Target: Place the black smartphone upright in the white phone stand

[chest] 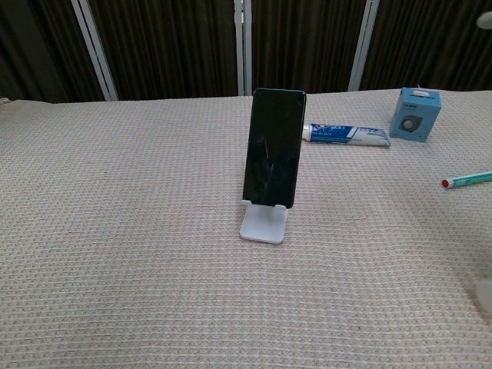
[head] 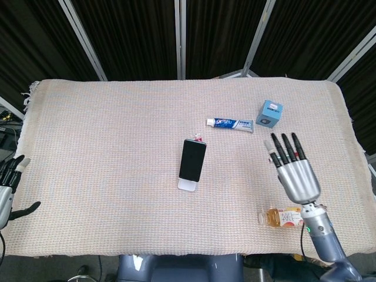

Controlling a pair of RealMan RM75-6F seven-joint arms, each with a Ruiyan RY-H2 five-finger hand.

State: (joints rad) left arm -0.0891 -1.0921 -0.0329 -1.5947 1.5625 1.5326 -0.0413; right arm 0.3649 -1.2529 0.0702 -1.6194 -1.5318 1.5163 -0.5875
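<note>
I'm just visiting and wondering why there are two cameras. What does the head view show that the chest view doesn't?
Only the head view shows the hands: the right hand raised with fingers spread, holding nothing, and the left hand at the table's left edge. It also shows a bottle near the right hand.

Only the chest view shows the phone from the front, standing upright, its lower edge in the stand.

Both show the phone, stand, toothpaste, blue box and the cloth. The marker is plain only in the chest view.
</note>
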